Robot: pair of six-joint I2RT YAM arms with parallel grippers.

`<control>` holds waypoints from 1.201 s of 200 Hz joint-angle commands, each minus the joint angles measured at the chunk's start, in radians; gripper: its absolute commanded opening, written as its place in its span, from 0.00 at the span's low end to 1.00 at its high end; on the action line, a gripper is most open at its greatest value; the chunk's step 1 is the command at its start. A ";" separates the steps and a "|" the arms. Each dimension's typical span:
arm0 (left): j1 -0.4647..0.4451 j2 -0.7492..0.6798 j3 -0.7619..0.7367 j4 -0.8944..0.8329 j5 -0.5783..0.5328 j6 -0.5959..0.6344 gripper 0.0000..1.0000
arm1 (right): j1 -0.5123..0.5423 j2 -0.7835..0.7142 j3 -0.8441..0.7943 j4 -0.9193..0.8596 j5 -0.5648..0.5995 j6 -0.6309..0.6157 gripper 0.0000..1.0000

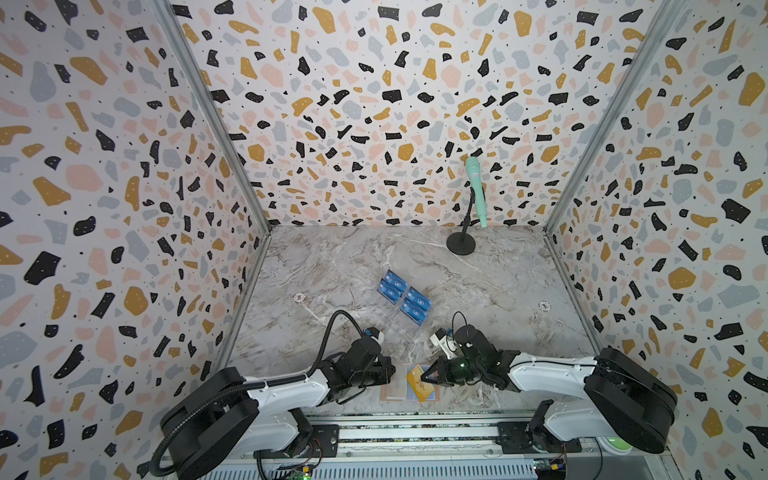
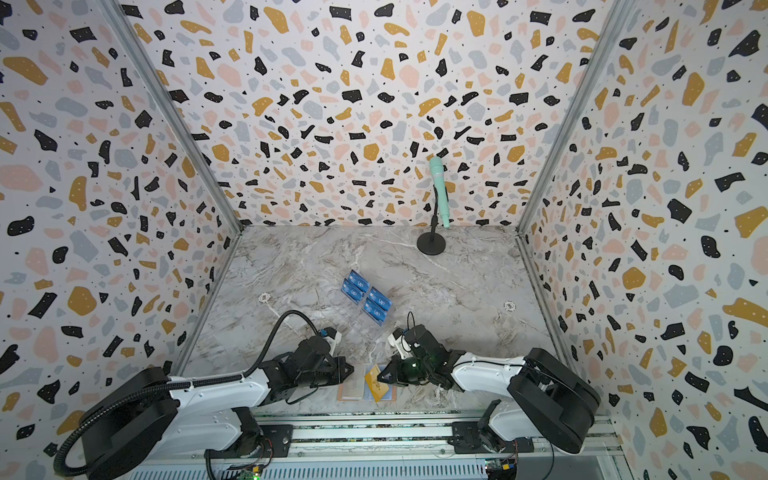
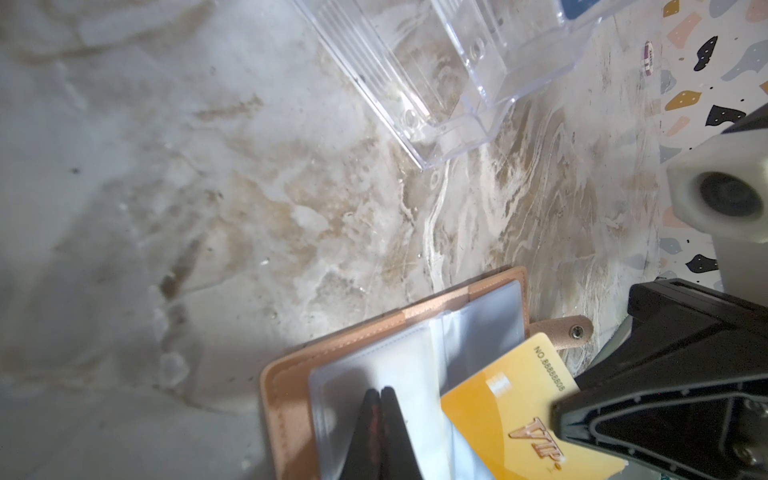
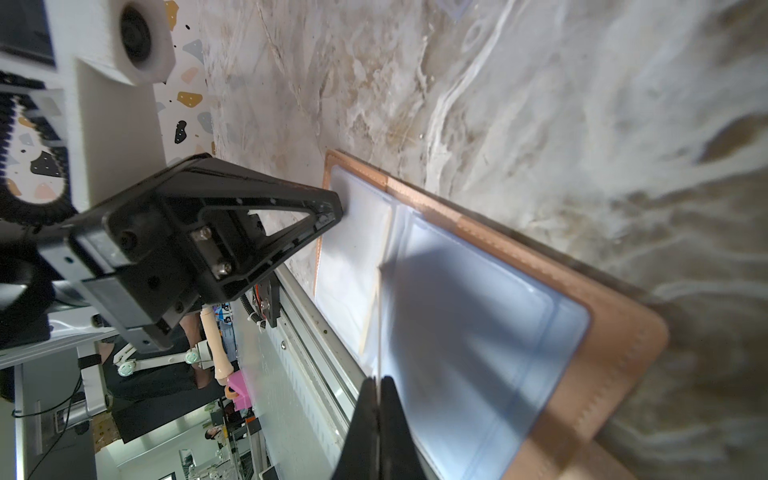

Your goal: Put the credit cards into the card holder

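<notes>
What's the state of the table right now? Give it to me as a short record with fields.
wallet: open flat near the front, between the two hands
left hand: shut, tip at the wallet's left page
right hand: shut on a gold card, tilted over the right page
blue cards: in the clear stand, behind the wallet
microphone: far back, right of centre

Arms: left arm [image 1: 286, 388] and right arm [image 1: 548, 370] wear glossy white shells between black joints
Bases: rounded black housings [image 1: 208, 419]
Cable: black corrugated conduit [image 1: 338, 313] on the left arm
Grippers: left gripper [image 3: 380, 395] and right gripper [image 4: 379, 384] are black; tapering, open-framed triangular fingers; silver screws [image 4: 214, 253]
Cameras: white blocky camera housings [image 3: 723, 199]; round dark lenses
Light: small green glow [image 1: 462, 365] on the right wrist
</notes>
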 commanded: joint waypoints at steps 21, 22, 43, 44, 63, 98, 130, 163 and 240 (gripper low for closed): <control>-0.006 -0.004 -0.015 -0.036 -0.003 0.003 0.00 | 0.000 0.016 -0.006 0.038 -0.007 0.010 0.00; -0.007 -0.004 -0.016 -0.036 -0.003 0.002 0.00 | 0.000 0.016 -0.006 0.038 -0.007 0.011 0.00; -0.009 -0.012 -0.018 -0.036 -0.004 0.001 0.00 | 0.000 0.026 -0.006 0.065 -0.007 0.020 0.00; -0.009 -0.013 -0.018 -0.036 -0.004 0.001 0.00 | -0.001 0.027 -0.006 0.066 -0.008 0.020 0.00; -0.008 -0.017 -0.020 -0.037 -0.004 -0.001 0.00 | 0.000 0.040 -0.006 0.089 -0.007 0.028 0.00; -0.010 -0.027 -0.026 -0.039 -0.004 -0.008 0.00 | 0.001 0.076 -0.012 0.153 -0.004 0.042 0.00; -0.012 -0.047 -0.037 -0.042 -0.007 -0.018 0.00 | 0.011 0.113 -0.020 0.219 0.007 0.054 0.00; -0.015 -0.052 -0.042 -0.060 -0.019 -0.016 0.00 | 0.016 0.121 -0.035 0.264 0.058 0.034 0.00; -0.048 -0.092 -0.023 -0.129 -0.036 0.001 0.00 | 0.021 0.199 -0.027 0.361 0.054 0.035 0.00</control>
